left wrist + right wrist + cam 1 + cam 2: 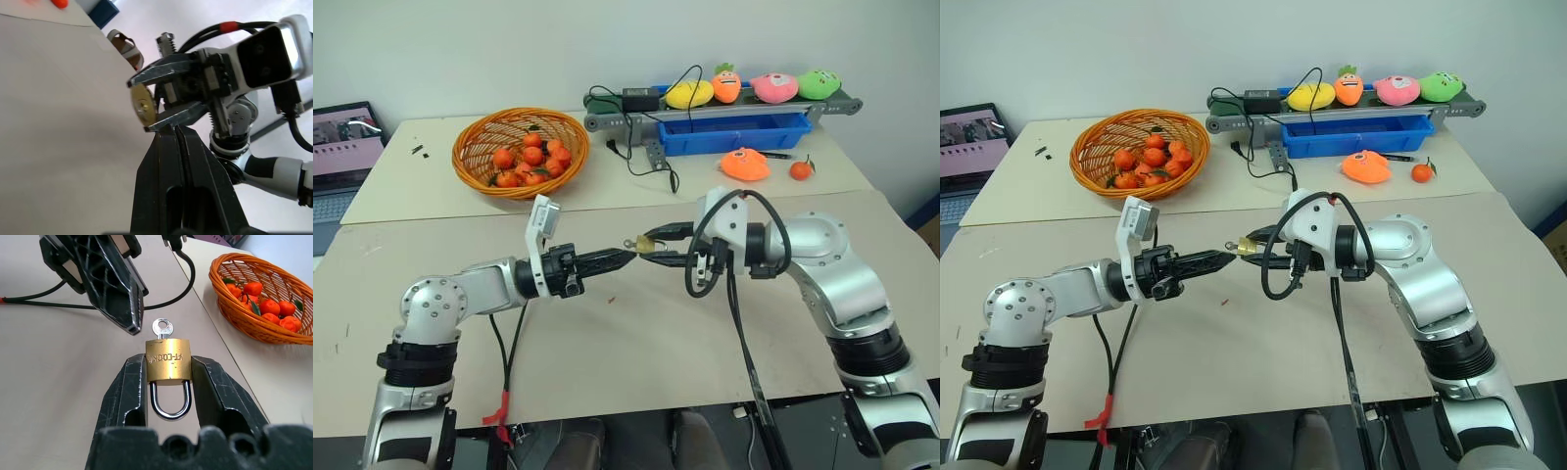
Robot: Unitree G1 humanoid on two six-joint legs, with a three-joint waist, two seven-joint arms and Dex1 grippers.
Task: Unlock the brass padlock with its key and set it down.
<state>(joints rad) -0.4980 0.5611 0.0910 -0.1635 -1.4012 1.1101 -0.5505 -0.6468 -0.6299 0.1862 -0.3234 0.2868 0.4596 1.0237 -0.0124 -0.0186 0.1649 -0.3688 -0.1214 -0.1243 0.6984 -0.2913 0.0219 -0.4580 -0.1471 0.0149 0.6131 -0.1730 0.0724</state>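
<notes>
the right gripper point(168, 377) clamps the brass padlock point(168, 365) above the table's middle, key point(162, 328) inserted. the left gripper point(131, 318), jaws together beside the key, could knock it crooked.

Robot test lab: bare tables point(607, 343), small conveyor point(724, 110) with plush toys point(773, 87), cables, laptop point(342, 147)

both arms bent inward above table, left gripper point(628, 257) jaws closed, pointing right, right gripper point(168, 377) jaws clamped on brass padlock point(168, 366), tips nearly meeting
</notes>
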